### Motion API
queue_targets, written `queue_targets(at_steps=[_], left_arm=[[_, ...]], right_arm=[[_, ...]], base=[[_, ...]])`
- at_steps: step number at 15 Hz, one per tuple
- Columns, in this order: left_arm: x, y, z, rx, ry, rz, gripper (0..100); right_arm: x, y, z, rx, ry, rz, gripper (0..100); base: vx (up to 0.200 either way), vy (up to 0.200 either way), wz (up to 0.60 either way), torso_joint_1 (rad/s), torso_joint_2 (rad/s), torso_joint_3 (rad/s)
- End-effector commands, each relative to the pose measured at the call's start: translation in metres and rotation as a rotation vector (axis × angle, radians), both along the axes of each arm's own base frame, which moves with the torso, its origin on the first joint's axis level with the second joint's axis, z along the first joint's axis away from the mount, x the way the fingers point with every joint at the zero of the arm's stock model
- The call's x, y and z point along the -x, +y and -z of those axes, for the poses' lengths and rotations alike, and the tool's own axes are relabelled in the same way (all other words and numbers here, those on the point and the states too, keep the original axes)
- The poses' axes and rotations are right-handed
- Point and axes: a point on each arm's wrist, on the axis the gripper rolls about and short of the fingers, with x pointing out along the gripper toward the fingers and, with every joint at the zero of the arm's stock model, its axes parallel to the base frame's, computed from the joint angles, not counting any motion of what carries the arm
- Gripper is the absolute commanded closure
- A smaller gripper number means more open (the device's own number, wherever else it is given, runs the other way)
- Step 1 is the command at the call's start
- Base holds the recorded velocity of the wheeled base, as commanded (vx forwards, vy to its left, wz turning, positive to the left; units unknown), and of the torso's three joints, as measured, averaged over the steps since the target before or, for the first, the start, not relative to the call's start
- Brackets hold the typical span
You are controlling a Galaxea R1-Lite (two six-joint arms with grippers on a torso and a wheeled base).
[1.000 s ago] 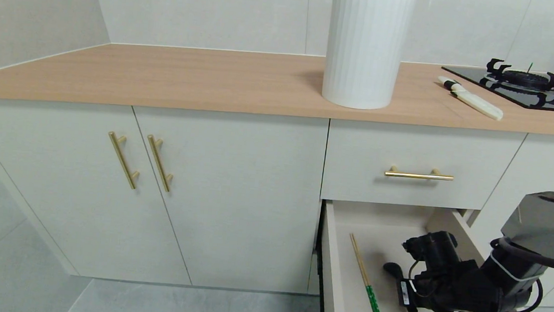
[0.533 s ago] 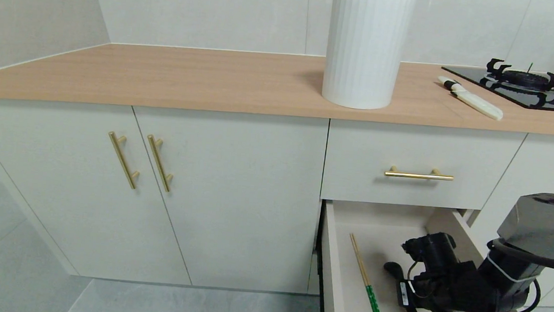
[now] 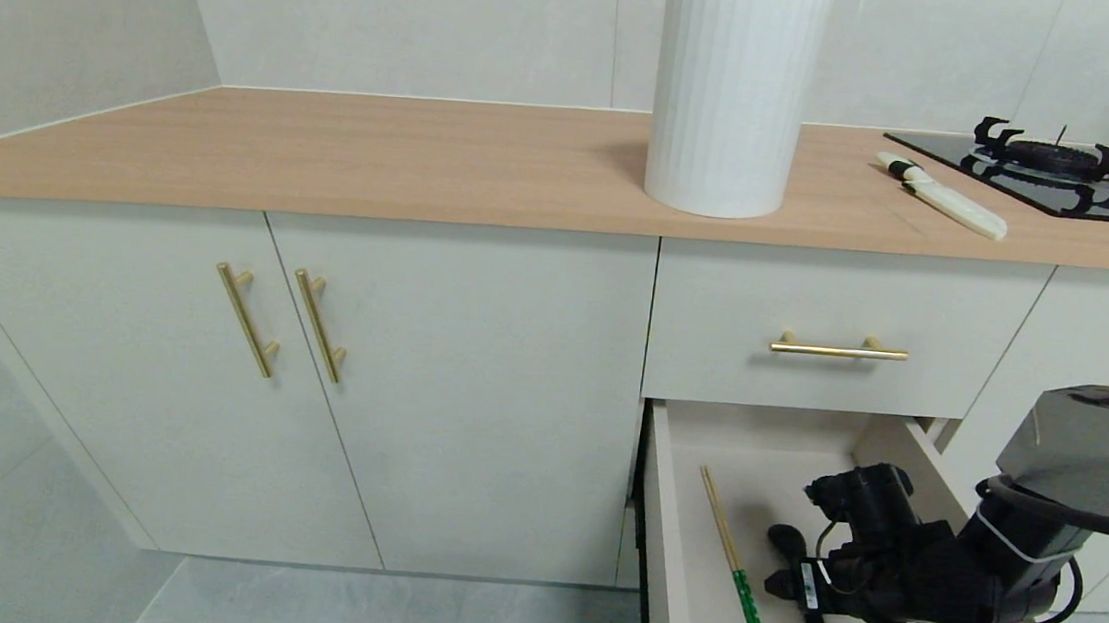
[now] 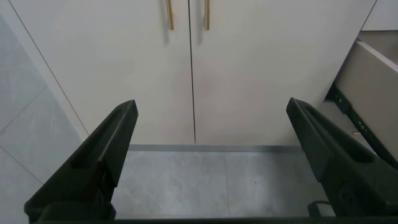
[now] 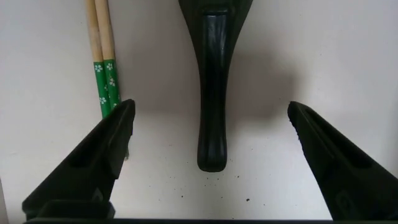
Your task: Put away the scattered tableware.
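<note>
Two pieces down: chopsticks (image 3: 729,553) and a black spoon (image 5: 211,81) lie side by side on the floor of the open drawer (image 3: 667,522), while a knife (image 3: 941,195) waits on the countertop above the drawer. The right gripper (image 5: 214,165) hangs over the spoon's handle inside the drawer — jaws spread wide, holding nothing, touching neither piece.
</note>
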Motion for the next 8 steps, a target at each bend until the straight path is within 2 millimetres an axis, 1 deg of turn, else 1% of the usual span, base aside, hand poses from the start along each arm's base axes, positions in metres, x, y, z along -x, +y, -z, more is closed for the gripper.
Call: queue_targets(at_steps=[1,3,5,6,8], left_arm=[[0.0,0.0,0.0,0.0,0.001,0.0,0],[0.0,0.0,0.0,0.0,0.001,0.0,0],[0.0,0.0,0.0,0.0,0.001,0.0,0],[0.0,0.0,0.0,0.0,0.001,0.0,0],[0.0,0.0,0.0,0.0,0.001,0.0,0]], right_arm=[[0.001,0.0,-0.015,-0.009,-0.039,0.003,0],[0.011,-0.003,-0.054,-0.049,-0.117,0.044,0],[0.03,-0.009,-0.092,-0.064,-0.151,0.043,0],[0.047,-0.014,-0.123,-0.076,-0.176,0.04,0],[0.081,-0.022,-0.157,-0.103,-0.164,0.013,0]], base=[[0.0,0.0,0.0,0.0,0.0,0.0],[0.0,0.0,0.0,0.0,0.0,0.0],[0.0,0.0,0.0,0.0,0.0,0.0],[0.0,0.0,0.0,0.0,0.0,0.0],[0.0,0.0,0.0,0.0,0.0,0.0]])
